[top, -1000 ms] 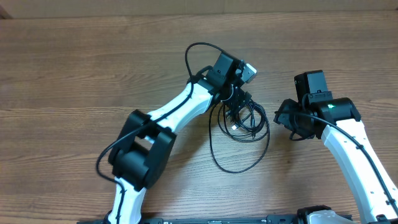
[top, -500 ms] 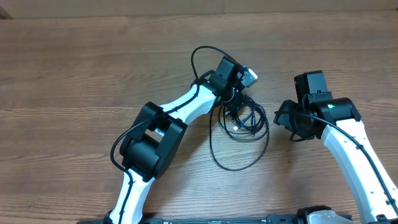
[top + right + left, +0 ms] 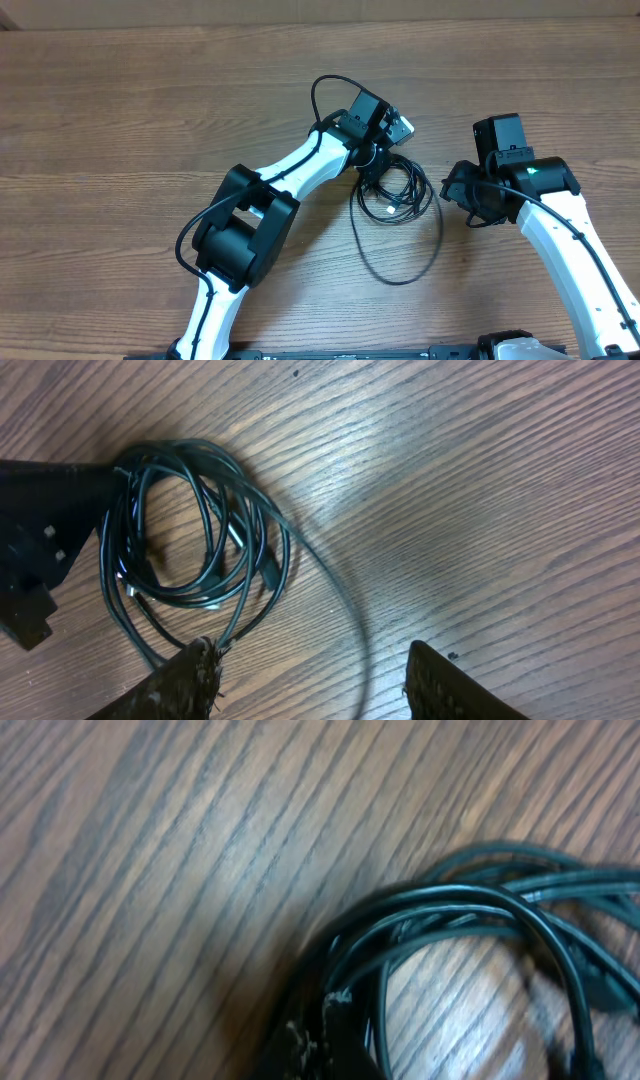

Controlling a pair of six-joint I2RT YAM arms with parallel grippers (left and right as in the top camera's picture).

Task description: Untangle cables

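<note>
On the brown wood-grain table [image 3: 120, 120], the thin black tangled cables [image 3: 392, 203] trail one loose loop nearest, with the coiled bundle beyond it. The right jaws stand apart beside the coil, not touching it. The left jaws are clamped on the coil's far edge.

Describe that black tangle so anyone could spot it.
On the wooden table, look between the two white arms. By the left gripper lie the cables: thin black coils with one long loop trailing, far thinner than the arms' own wires.
</note>
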